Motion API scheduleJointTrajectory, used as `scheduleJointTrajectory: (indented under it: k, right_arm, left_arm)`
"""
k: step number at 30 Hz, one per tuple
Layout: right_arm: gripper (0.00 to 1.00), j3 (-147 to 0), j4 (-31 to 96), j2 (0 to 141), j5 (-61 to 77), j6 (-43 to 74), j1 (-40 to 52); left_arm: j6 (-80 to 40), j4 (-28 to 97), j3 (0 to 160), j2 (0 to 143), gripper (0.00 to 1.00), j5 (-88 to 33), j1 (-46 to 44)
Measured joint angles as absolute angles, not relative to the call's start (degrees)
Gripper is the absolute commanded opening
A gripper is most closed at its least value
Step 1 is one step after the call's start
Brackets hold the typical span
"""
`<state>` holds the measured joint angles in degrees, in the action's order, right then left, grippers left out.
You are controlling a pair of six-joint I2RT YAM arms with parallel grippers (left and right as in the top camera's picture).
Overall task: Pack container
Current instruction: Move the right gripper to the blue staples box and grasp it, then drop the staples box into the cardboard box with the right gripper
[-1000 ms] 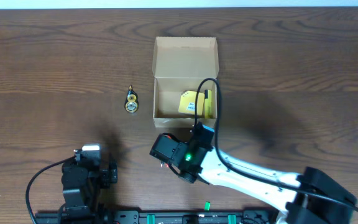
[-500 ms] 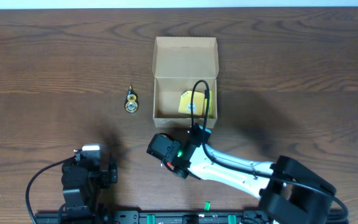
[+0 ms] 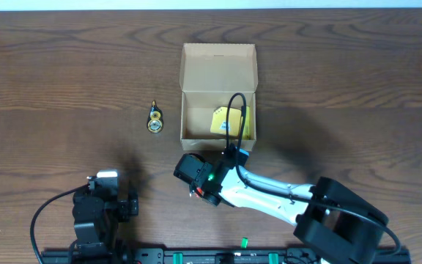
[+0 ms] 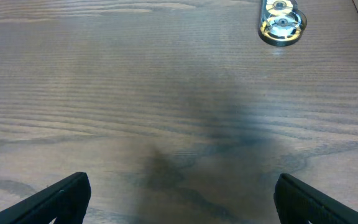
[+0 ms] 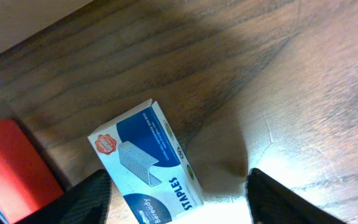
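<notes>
**Q:** Two tools, what state?

**A:** Right tool (image 5: 178,186) is spread wide and pinches nothing. Its fingers (image 5: 86,199) are low over the tabletop (image 3: 343,73). A staples box (image 5: 148,165), blue and white, lies flat between them, closer to the finger on the left of the wrist view. Cannot tell if they touch. Left tool (image 4: 182,193) is also spread wide with only bare wood between its fingers. It sits at the near left, well apart from everything.

**Q:** Around the right tool?

**A:** A red flat thing (image 5: 8,168) is just beside the staples box. It is cut by the frame edge, so its kind is unclear. In the overhead view the right tool sits just near of the container (image 3: 218,62), by its near wall and toward the left corner. The arm's black cable (image 3: 233,99) arches over the right part of the container's opening. A small gold round item (image 3: 154,119) lies on the wood left of the container, apart from it. It also shows at the top of the left wrist view.

**Q:** Container, where and which way?

**A:** It is mid tabletop, on the far side of the right tool. It is open with the mouth up and the flap lid folded back on the far side. The body's long axis runs left-right. A yellow pad (image 3: 226,121) sits inside at the right, a bit skewed.
</notes>
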<state>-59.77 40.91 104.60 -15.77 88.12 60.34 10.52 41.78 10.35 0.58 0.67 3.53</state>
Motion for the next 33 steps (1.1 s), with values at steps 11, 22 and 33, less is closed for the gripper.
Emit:
scheduleJointTrajectory:
  k: [11,22,33]
  right_arm:
    - [0.47,-59.9,40.2,105.7,-15.6,88.1,60.3]
    - [0.31,-60.0,44.2,104.7,-12.6,85.3,60.3]
    - [0.30,-59.9,47.3,86.9,-11.1,77.7,60.3]
  left_arm:
    - [10.5,41.8,10.3,0.6,0.95,0.7,3.5]
    - [10.5,41.8,10.3,0.6,0.96,0.7,3.5]
    - [10.5,41.8,10.3,0.6,0.95,0.7,3.5]
